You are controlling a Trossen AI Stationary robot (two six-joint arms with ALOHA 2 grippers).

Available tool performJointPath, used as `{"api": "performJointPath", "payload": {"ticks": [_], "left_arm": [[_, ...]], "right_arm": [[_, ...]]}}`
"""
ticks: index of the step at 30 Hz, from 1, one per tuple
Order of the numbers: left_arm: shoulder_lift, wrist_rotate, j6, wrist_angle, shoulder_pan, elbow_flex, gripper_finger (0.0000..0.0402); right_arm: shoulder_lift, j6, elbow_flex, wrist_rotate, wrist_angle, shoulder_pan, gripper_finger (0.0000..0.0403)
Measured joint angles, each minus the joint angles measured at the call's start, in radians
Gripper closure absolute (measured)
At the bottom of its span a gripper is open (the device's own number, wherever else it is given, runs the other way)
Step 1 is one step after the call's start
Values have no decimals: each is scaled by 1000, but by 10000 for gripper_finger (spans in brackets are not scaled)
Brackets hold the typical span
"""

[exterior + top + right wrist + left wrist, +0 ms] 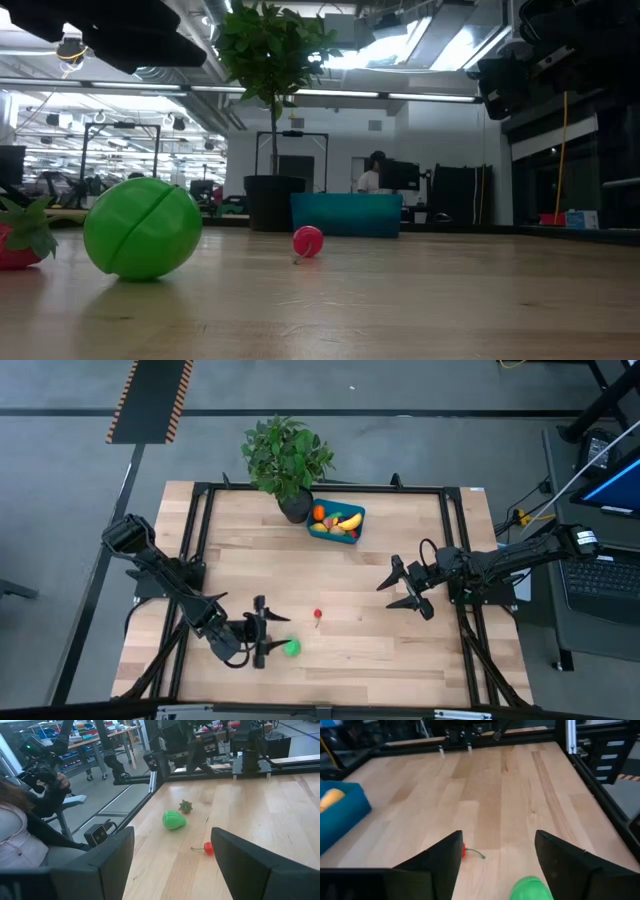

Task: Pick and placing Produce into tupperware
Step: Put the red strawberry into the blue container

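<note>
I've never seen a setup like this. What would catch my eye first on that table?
Probably the leafy potted plant at the table's far edge, with the teal tupperware of toy produce beside it. Then the bright green fruit right at the left gripper, its fingers spread, and a small red cherry mid-table.

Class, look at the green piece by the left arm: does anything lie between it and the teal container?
Nothing visible: bare wood runs from the green piece to the teal container; the red cherry sits just beside that line.

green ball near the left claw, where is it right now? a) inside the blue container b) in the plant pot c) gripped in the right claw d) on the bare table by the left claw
d: the green ball sits on the table right by the left claw, far from the blue container.
</note>
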Motion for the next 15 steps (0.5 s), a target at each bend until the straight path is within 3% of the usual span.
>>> {"api": "performJointPath", "payload": {"ticks": [15], "left_arm": [[0, 87, -57, 16, 6, 0, 158]], "right_arm": [[0, 1, 0, 0, 0, 0, 137]]}}
